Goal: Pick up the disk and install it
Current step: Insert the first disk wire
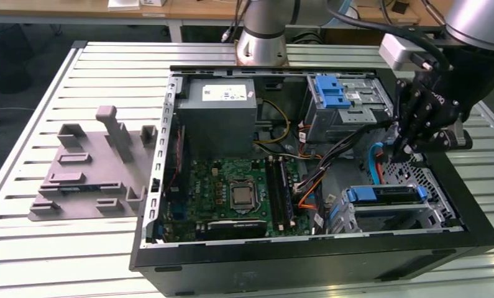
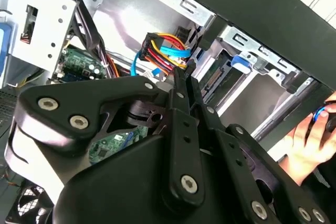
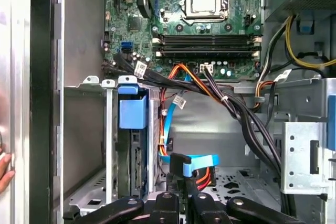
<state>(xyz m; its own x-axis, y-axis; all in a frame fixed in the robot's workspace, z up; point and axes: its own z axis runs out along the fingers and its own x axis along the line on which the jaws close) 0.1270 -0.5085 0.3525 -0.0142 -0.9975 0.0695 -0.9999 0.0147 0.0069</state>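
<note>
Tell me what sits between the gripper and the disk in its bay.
In the first wrist view, a light blue flat cable with its connector lies between the gripper and the disk, which stands in the drive cage.

Computer case (image 1: 313, 251): sheet metal, outer panels matt black, inner walls bare grey with dull sheen; table (image 1: 31, 248): ribbed aluminium slats, pale, lightly reflective; fixture block (image 1: 89, 167) on table: matt grey plastic, smooth; disk (image 1: 385, 194) in cage: blue plastic carrier, satin finish; motherboard (image 3: 205, 14): green lacquered board, glossy; gripper (image 1: 404, 149): black links, matt, with bright metal screw heads; cables (image 3: 189, 161): glossy blue, orange and black plastic sheathing; arm base (image 1: 261, 37): smooth silver-grey metal.
</note>
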